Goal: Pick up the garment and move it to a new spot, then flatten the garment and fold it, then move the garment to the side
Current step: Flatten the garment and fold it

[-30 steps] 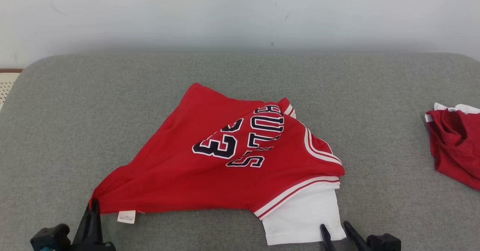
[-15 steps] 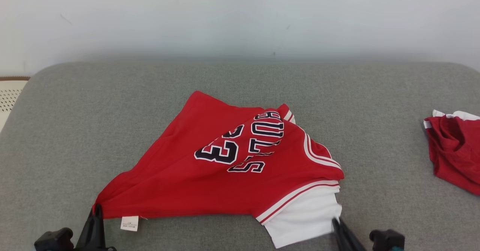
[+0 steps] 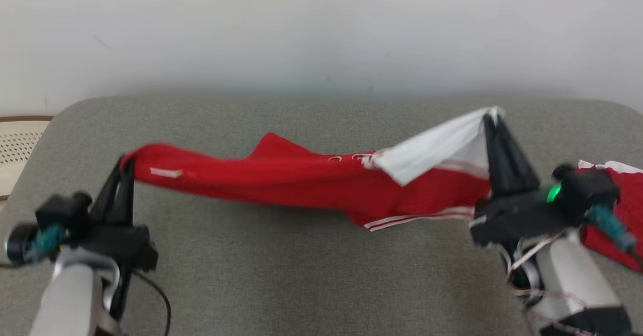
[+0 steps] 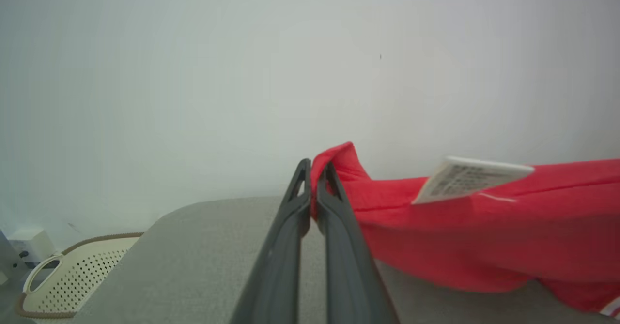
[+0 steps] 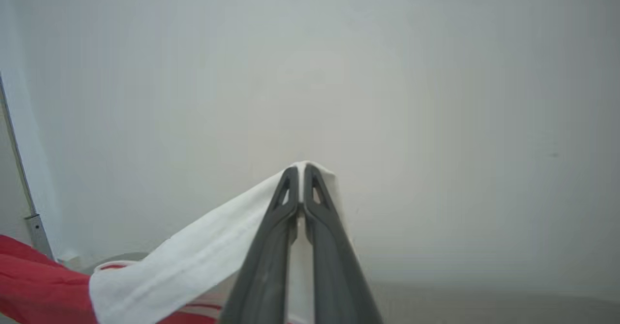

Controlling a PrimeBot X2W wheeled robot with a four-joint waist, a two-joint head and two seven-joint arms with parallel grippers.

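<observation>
Over the grey cushion the jersey hangs stretched between the left gripper, pinching its red corner, and the right gripper, pinching its white edge, likely to spread it flat.

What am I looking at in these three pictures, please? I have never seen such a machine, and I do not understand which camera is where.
It is a robot with two arms. The wide picture is from a camera on its head; the other two are from cameras on its wrists. The left gripper is shut on a red corner of the garment, near its white label. The right gripper is shut on the garment's white part. The garment hangs stretched between them over the grey cushion. Another red garment lies at the right.
</observation>
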